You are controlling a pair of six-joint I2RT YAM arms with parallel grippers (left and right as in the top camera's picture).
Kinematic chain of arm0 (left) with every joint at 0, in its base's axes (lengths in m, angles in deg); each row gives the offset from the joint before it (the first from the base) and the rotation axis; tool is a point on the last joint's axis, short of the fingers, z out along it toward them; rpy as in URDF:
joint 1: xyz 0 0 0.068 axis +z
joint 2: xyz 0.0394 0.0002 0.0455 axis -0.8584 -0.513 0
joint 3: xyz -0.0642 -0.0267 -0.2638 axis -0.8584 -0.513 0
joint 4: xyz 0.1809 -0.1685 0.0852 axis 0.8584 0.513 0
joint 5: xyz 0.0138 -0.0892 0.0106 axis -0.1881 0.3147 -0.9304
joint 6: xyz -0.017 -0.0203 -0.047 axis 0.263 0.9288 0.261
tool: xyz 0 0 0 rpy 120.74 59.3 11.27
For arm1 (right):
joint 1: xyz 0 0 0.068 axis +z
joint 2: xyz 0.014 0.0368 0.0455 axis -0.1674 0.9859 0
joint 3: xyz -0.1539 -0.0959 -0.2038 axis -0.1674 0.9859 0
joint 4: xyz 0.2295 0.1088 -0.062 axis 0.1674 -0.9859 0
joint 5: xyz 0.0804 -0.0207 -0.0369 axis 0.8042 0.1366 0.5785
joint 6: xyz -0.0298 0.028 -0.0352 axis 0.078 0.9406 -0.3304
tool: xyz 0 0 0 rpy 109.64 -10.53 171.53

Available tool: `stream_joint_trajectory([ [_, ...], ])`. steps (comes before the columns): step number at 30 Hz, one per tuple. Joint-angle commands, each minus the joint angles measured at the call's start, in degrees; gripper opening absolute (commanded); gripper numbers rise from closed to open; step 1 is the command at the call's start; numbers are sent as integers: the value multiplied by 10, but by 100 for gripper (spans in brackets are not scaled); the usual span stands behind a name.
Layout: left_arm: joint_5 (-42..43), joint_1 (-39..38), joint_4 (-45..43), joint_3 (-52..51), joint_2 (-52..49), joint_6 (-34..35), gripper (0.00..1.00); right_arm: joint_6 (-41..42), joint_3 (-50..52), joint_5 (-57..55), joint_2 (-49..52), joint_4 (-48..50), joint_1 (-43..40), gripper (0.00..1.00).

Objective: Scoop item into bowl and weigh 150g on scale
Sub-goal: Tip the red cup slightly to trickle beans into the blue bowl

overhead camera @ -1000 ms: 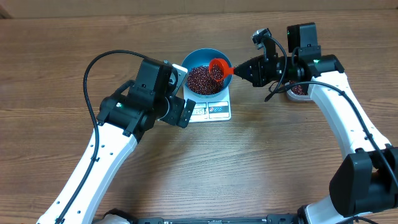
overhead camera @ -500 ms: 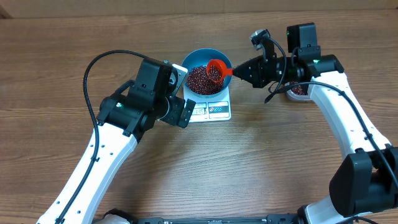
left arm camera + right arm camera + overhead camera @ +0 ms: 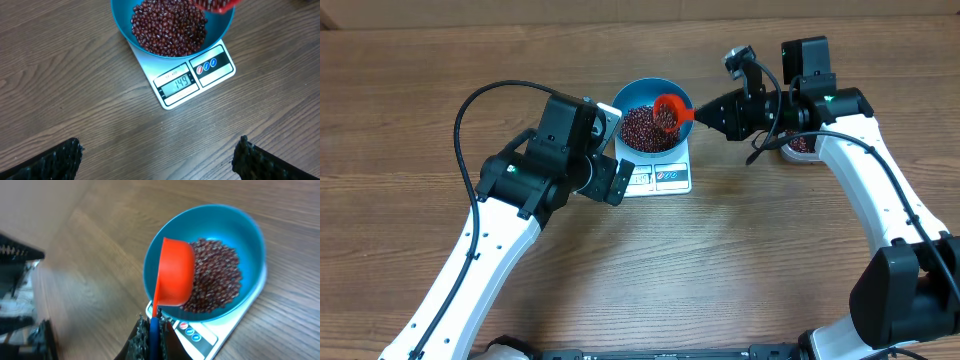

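The left gripper (image 3: 159, 145) hangs over the wooden table with its fingers spread wide and empty. Just ahead of them the white scale (image 3: 192, 80) reads 149 on its display. On the scale sits the blue bowl (image 3: 122, 20), heaped with red-brown beans (image 3: 170, 25). An orange scoop (image 3: 175, 272) tilts over the bowl's right side, its handle pinched in the closed right gripper (image 3: 152, 337). Beyond, that arm hides most of a tub (image 3: 800, 146) of beans. Since a second ago the scoop has nudged slightly inward over the bowl; nothing else has moved.
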Motion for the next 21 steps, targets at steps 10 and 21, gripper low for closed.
stream_joint_trajectory([
  [10, -2, 0, -1, 8, -5, -11, 99, 20, -16, -30, -20, 10, 2, 4],
  [21, -2, 0, -1, 8, -5, -11, 100, 20, -16, -30, -20, 9, 2, 4],
])
